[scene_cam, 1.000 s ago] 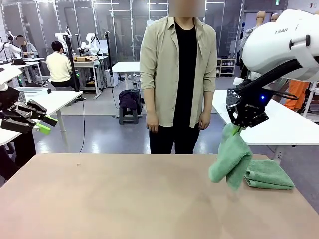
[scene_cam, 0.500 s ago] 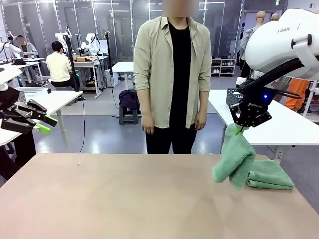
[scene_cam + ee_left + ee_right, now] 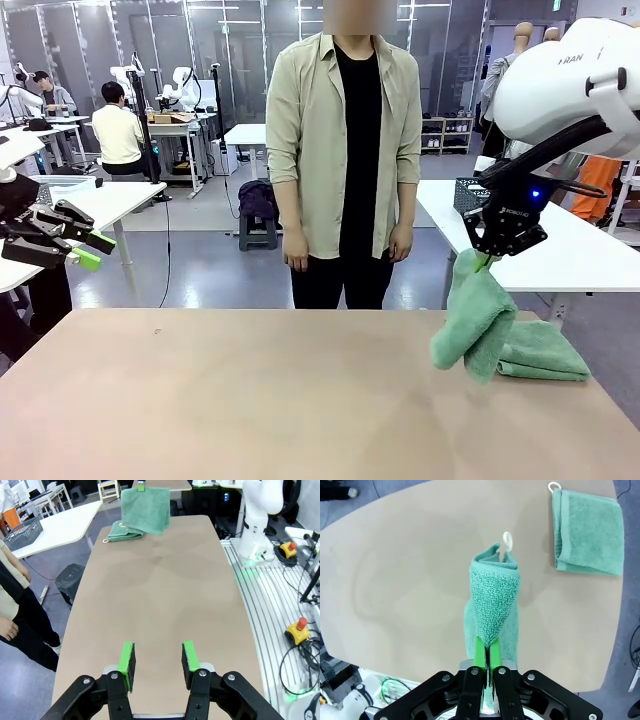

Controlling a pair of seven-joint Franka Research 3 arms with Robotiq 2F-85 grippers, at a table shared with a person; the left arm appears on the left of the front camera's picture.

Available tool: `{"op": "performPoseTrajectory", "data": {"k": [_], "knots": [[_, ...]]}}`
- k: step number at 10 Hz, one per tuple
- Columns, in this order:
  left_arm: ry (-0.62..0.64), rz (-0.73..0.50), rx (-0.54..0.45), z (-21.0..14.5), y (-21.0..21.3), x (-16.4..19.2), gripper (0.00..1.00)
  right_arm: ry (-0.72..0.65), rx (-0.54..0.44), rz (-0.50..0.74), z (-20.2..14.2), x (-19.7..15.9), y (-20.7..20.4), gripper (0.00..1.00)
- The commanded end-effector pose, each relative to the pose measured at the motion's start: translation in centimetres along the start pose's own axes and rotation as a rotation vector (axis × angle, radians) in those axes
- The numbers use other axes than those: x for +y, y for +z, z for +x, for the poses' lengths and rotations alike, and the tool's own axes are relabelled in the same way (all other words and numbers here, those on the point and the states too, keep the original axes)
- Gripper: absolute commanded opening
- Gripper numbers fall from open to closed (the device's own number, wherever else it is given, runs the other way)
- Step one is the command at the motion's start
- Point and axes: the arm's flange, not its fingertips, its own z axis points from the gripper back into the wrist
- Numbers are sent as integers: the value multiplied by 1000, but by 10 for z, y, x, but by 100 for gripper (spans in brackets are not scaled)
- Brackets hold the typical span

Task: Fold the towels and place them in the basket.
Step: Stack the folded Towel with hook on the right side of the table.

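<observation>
My right gripper (image 3: pixel 487 262) is shut on the top of a folded mint-green towel (image 3: pixel 476 325), which hangs above the table's right side. In the right wrist view the towel (image 3: pixel 495 592) drapes from the closed fingers (image 3: pixel 480 656), its loop at the far end. A second folded towel (image 3: pixel 545 355) lies flat on the table just right of the hanging one, also seen as the flat towel (image 3: pixel 589 532). My left gripper (image 3: pixel 92 250) hovers open off the table's left edge, nothing between its pads (image 3: pixel 127 660). A dark mesh basket (image 3: pixel 468 195) sits on a white table behind.
A person (image 3: pixel 345 150) stands at the far edge, hands hanging at the sides. The brown table (image 3: pixel 250 400) is bare across its left and middle. The mesh basket (image 3: pixel 22 532) stands on the neighbouring white table, apart from this one.
My right gripper has carried the hanging towel slightly right, closer to the flat folded towel. The person has shifted a little to the left. The left arm has not moved.
</observation>
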Motion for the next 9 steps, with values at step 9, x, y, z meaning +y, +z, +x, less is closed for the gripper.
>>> {"op": "performPoseTrajectory", "data": {"k": [9], "knots": [[-8, 7, -13, 2, 0, 0, 50, -40, 58, 75, 81, -64, -2, 4]]}}
